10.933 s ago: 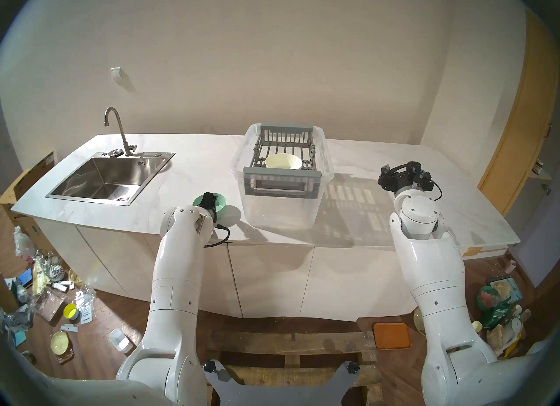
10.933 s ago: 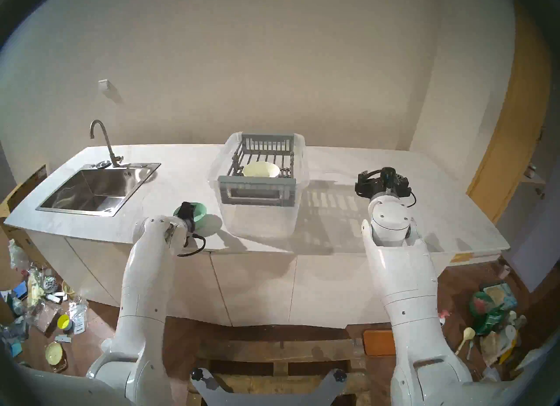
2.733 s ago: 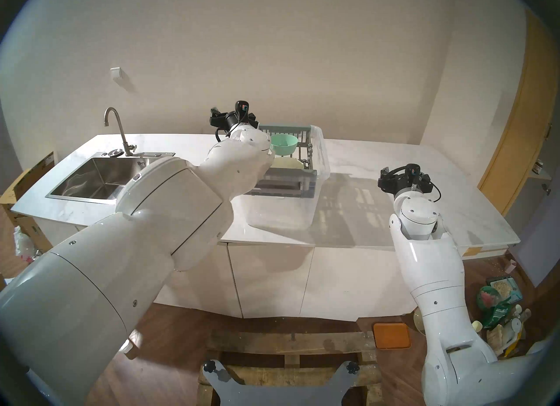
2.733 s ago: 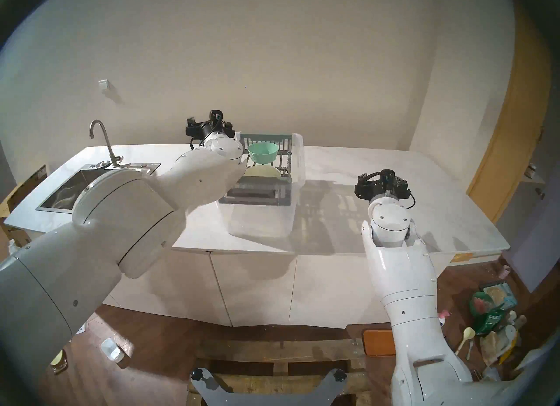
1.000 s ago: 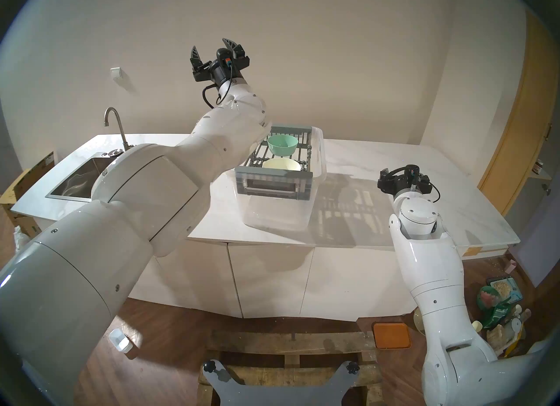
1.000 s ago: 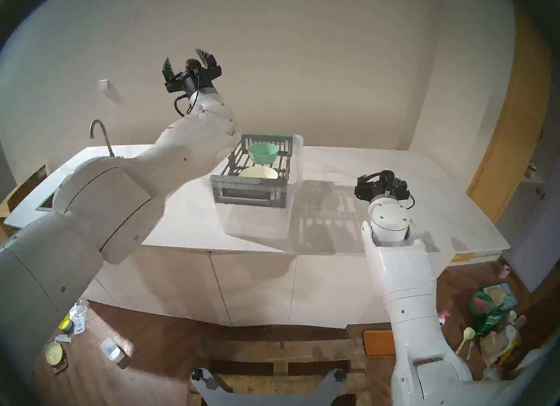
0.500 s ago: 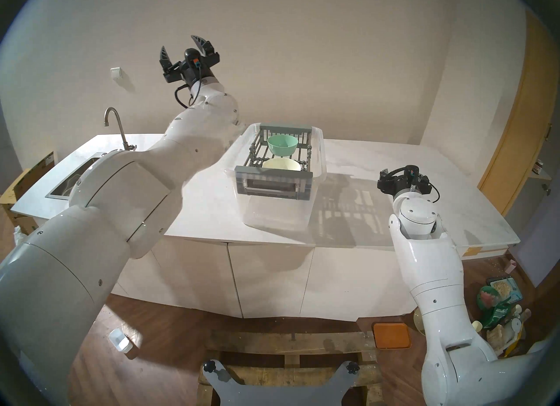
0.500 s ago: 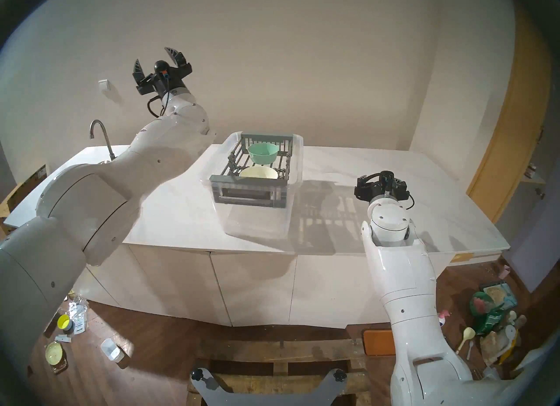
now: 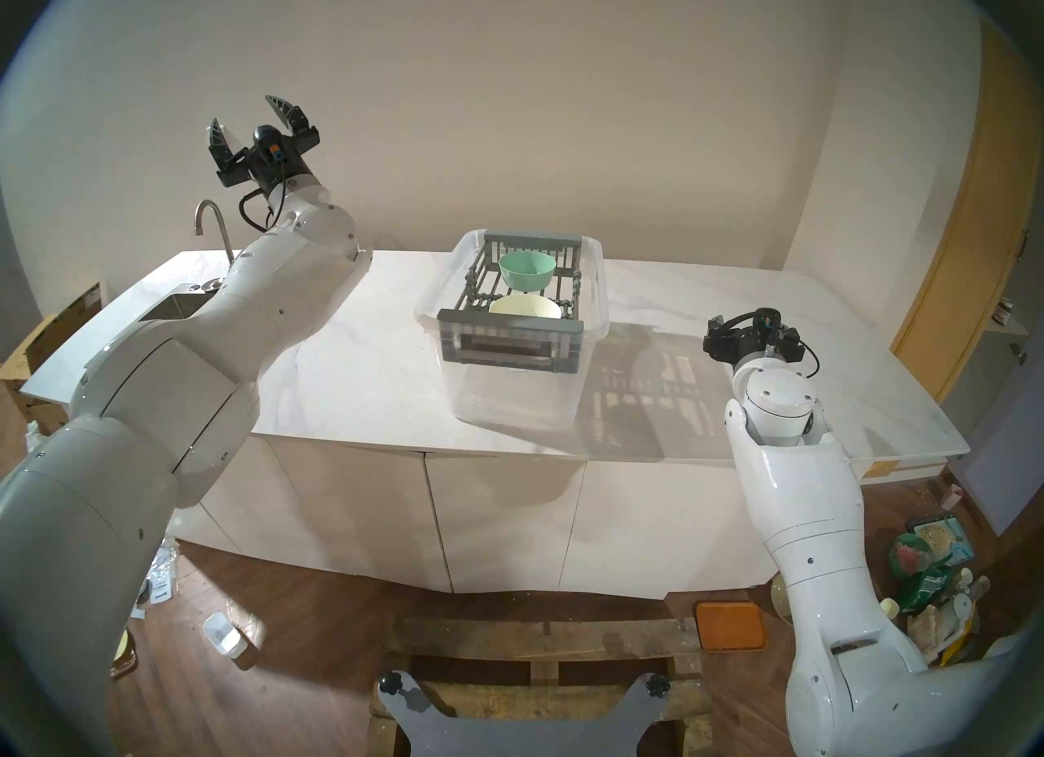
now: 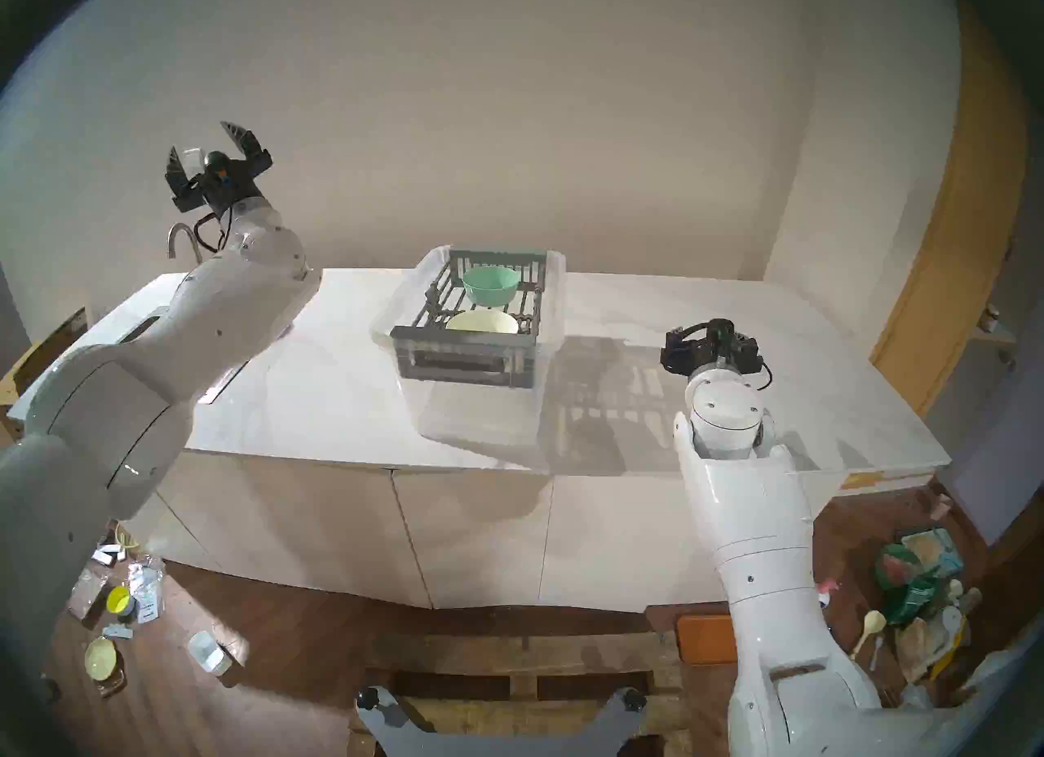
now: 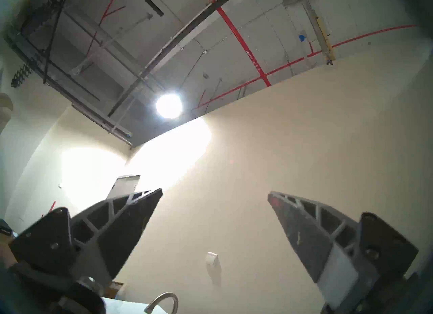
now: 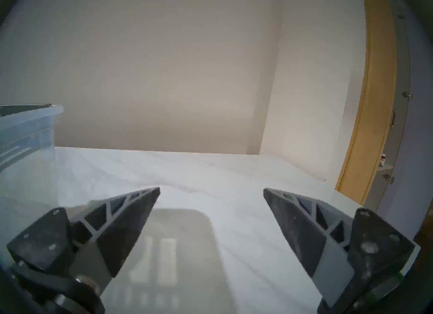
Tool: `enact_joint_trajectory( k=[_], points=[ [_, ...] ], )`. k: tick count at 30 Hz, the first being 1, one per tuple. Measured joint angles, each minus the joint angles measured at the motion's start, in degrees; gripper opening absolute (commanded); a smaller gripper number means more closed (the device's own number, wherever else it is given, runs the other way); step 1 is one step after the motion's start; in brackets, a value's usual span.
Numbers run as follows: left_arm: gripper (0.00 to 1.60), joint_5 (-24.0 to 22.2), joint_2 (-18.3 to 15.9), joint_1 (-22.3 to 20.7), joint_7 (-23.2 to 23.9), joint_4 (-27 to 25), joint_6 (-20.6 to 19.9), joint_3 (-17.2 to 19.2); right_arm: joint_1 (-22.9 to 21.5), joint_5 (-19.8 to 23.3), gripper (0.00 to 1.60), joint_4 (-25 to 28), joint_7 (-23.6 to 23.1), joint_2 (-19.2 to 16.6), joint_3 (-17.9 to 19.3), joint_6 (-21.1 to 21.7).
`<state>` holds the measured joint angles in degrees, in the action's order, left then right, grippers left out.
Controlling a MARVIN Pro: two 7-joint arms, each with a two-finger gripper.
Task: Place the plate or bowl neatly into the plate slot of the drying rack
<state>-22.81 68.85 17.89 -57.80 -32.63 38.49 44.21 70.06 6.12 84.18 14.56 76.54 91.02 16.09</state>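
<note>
Black-fingered, the left gripper (image 9: 246,119) is raised above the faucet (image 9: 214,225), spread wide and empty. Centrally, a green bowl (image 9: 526,270) and a cream bowl (image 9: 525,306) are seated in the drying rack (image 9: 511,332) — upright. Rightward, the right gripper (image 12: 211,190) is parted, empty.

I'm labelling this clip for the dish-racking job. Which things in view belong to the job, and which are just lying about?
Job:
- drying rack
- green bowl, in the rack
- cream bowl, in the rack
- left gripper, open, empty

Lying about:
- clear tub holding the rack
- sink tap
- orange tray on the floor
</note>
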Motion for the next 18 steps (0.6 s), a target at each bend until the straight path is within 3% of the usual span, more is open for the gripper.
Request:
enact_joint_trajectory(
  k=[18],
  points=[
    [1.60,0.2,-1.1,5.7,0.1,-14.3,2.6,-3.7,-0.2,0.0,1.60,0.0,-0.1,0.0,0.0,0.0]
  ],
)
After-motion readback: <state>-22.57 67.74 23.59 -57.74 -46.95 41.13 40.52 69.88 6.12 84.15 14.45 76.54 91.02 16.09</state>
